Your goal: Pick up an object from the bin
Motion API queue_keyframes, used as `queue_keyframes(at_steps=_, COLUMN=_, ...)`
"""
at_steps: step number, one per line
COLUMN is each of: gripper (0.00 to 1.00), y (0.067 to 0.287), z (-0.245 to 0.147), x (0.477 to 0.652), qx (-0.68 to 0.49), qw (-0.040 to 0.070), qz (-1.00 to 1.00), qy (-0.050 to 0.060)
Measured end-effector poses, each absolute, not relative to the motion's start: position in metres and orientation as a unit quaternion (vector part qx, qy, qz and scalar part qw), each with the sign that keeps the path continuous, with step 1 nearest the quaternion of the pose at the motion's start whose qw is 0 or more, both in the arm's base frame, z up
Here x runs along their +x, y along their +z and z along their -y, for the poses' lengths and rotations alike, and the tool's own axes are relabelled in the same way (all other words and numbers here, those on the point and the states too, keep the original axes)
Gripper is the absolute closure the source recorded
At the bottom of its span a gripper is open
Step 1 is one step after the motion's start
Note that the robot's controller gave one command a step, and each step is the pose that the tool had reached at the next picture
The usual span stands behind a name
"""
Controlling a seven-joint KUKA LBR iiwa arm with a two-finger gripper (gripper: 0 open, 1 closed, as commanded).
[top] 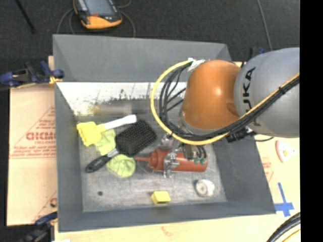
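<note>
Claw [170, 165] is sitting low in the grey bin [70, 185] right now, its metal tip showing just beneath the big orange wrist cover [212, 97], and it is overlapping the middle of the red elongated thing [154, 159] lying across the centre of the floor. Is that claw apart or together? I cannot tell: the cover and the looping yellow and black cables [157, 92] are blocking the view from above. I also cannot tell whether it is gripping the red thing or only hanging over it.

The red thing is lying roughly level, left to right. Its narrow end is pointing left toward 1 lime-green soft lump [121, 166], and its right end is carrying some green bits [200, 158].

Just left of the claw, 1 black hairbrush [136, 136] is lying at a slant, its handle running down and left past the lime lump. A 2nd, paler green lump [106, 142] is tucking in beside the brush head and touching a yellow block [87, 133], with a white handle [120, 121] angling up to the right from it.

Nearer the front wall, 1 small yellow block [161, 197] is sitting alone, and 1 white round thing [204, 187] is lying to its right, both apart from the red thing.
</note>
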State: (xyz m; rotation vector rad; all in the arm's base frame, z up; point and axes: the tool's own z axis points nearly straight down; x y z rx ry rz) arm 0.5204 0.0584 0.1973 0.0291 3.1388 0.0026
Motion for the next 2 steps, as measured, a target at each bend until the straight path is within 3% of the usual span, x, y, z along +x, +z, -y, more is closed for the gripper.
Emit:
queue_keyframes(at_steps=1, gripper=1.0, y=0.197, z=-0.058, x=0.52, qx=0.009, qw=0.001, qz=-1.0, qy=0.001)
queue_keyframes(at_steps=2, gripper=1.0, y=0.225, z=-0.051, x=0.519, qx=-0.026, qw=-0.001, qz=-1.0, qy=-0.001)
